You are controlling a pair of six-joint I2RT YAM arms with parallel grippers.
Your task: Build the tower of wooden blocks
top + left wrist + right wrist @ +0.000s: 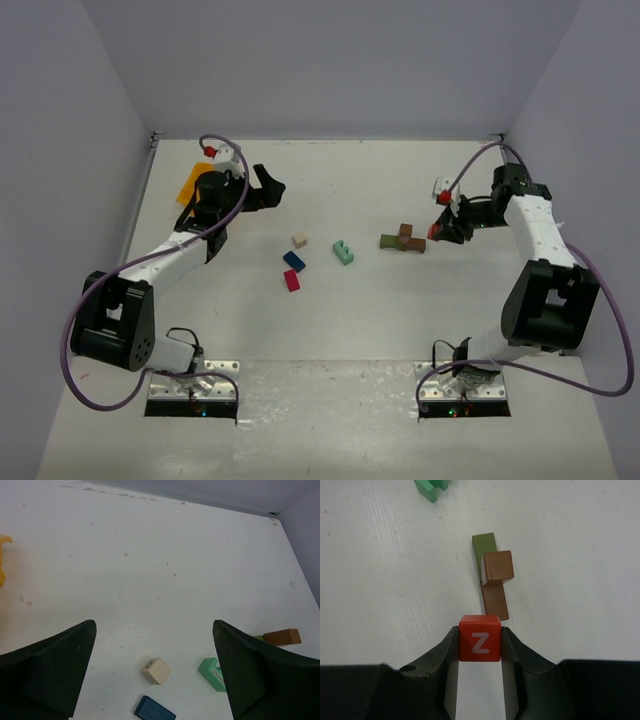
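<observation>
placement is in hand: in the top view the right end effector (441,226) is hovering just beside the brown blocks (408,238), its load in sight. in the left wrist view the left end effector (154,627) is gaping empty near the tan cube (155,670). in the right wrist view the jaws are clamping the red z cube (480,639), likely needing a level lowering onto the upper brown cube (498,566); its height is proving unclear.
</observation>
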